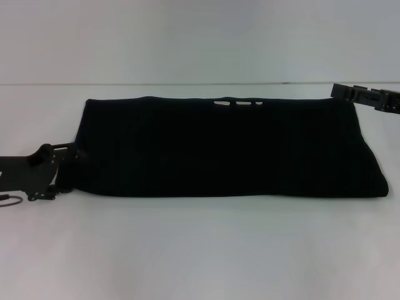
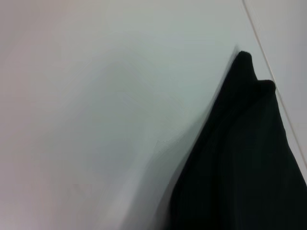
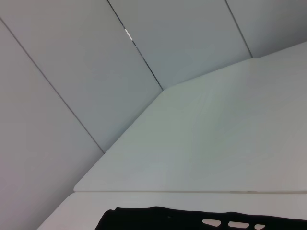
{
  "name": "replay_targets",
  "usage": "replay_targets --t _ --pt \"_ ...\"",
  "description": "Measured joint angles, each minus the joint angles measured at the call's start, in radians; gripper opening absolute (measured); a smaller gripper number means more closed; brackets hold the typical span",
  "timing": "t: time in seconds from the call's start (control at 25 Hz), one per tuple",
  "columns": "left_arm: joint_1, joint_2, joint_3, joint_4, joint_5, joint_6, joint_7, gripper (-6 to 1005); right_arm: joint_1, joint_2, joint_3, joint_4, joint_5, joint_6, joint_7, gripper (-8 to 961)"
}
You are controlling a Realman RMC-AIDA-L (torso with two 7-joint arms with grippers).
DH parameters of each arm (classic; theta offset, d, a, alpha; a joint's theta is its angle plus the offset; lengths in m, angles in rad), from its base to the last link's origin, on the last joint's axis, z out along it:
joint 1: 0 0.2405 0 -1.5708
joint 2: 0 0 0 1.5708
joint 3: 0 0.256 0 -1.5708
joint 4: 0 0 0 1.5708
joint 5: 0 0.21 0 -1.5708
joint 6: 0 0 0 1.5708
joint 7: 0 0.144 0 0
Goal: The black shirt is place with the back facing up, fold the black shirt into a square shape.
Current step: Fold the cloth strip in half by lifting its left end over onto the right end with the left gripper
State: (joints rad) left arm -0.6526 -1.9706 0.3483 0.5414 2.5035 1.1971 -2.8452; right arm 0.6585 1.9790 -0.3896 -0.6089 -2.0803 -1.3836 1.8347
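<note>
Black shirt (image 1: 225,147) flat on white table (image 1: 200,250), left gripper (image 1: 62,164) at its edge, jaws' state unclear.

Both arms end in flat black metal gripper brackets (image 1: 37,172) (a thin cable loops beneath the left one).

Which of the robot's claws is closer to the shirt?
Left. The left gripper meets the shirt's near left corner; the right gripper hangs by its far right corner.
</note>
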Motion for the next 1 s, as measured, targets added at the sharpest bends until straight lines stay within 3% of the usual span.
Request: replay_targets --t 1.0 --pt "-0.007 -0.001 -0.001 0.004 -0.001 -0.012 0.107 739 0.0 -0.002 0.0 0.0 0.0 0.0 -0.002 899"
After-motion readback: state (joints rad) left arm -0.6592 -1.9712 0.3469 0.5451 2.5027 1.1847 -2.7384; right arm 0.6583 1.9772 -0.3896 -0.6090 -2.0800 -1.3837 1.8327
